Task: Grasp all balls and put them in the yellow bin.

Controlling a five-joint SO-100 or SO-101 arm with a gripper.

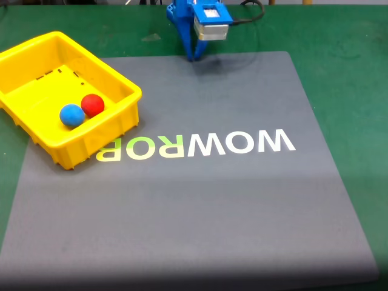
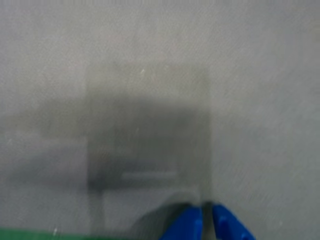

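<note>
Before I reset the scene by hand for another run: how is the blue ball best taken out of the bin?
Grip the blue ball across its middle, coming straight down from above. It lies on the yellow bin floor, touching the red ball on one side, so set the fingers on its free sides, clear of both the neighbour and the front wall.

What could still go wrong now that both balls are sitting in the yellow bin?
Little remains at risk. The yellow bin overhangs the grey mat edge onto green cloth, so a nudge might rock it. The gripper rests shut, fingertips low over the mat in the wrist view; a careless move could drag across it.
</note>
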